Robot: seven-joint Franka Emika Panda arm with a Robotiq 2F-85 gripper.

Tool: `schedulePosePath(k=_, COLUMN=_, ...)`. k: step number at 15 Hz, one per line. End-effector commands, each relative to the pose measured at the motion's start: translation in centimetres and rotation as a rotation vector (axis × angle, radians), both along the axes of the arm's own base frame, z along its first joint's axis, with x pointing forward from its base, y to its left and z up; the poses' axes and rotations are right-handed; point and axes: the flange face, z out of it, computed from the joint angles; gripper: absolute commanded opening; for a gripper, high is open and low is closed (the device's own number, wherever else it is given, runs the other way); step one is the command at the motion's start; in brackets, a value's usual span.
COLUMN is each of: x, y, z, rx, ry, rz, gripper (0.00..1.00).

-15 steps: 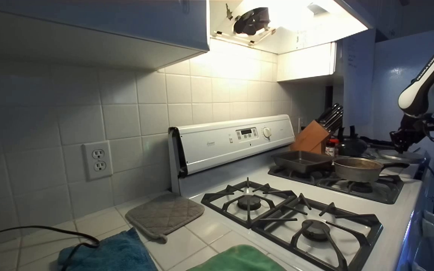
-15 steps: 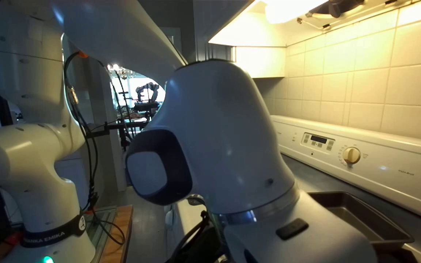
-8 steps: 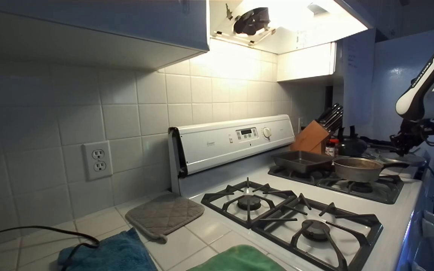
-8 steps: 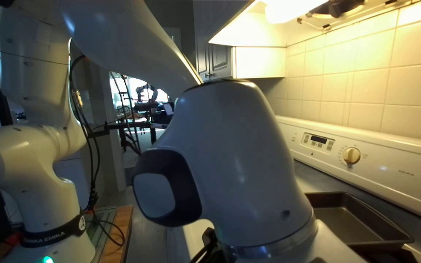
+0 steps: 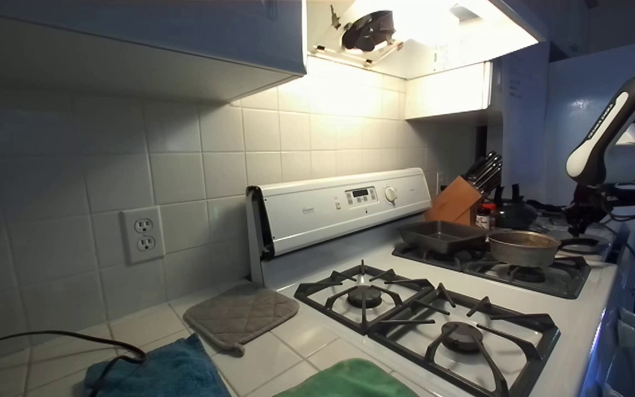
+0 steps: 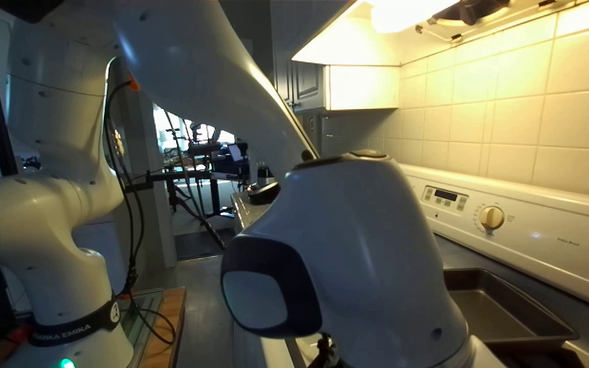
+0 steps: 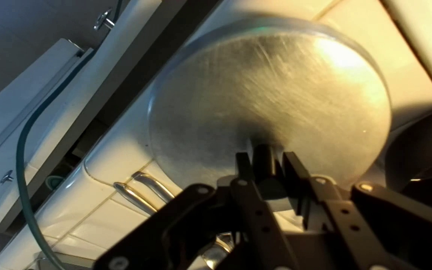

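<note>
- Gripper [image 7: 266, 157] clamped on black knob [image 7: 264, 165] of metal lid [image 7: 276, 90], wrist view center
- White tile countertop [image 7: 99, 221] below
- Saucepan [image 5: 521, 251], roasting pan [image 5: 443, 238] on gas stove [image 5: 576, 317], exterior view right
- Lit range hood [image 5: 439, 33], top

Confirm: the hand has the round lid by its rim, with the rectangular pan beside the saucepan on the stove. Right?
Not by the rim: the wrist view shows the hand holding the round lid by its black knob. The rectangular pan is beside the saucepan on the stove.

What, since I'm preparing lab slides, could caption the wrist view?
Fingers gripping the dark knob of a round metal lid above a tiled counter.
</note>
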Motion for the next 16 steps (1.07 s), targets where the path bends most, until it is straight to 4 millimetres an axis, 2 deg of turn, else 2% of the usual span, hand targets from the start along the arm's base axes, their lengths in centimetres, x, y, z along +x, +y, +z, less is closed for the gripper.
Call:
schedulePosePath(k=1, x=1.1, y=-0.8, z=-1.0, rx=-0.006, ry=-0.014, rz=0.001, gripper=0.06)
schedulePosePath(k=7, x=1.9, y=-1.3, z=-1.3, rx=-0.007, ry=-0.02, rz=0.004, gripper=0.06)
schedulePosePath(k=9, x=2.1, y=-1.4, z=-1.3, rx=-0.009, ry=-0.02, rz=0.005, gripper=0.53)
schedulePosePath(k=11, x=2.2, y=-1.4, z=-1.3, rx=-0.012, ry=-0.019, rz=0.006, gripper=0.57)
schedulePosePath(k=16, x=1.8, y=-1.0, z=-0.4, rx=-0.012, ry=-0.022, rz=0.022, gripper=0.9)
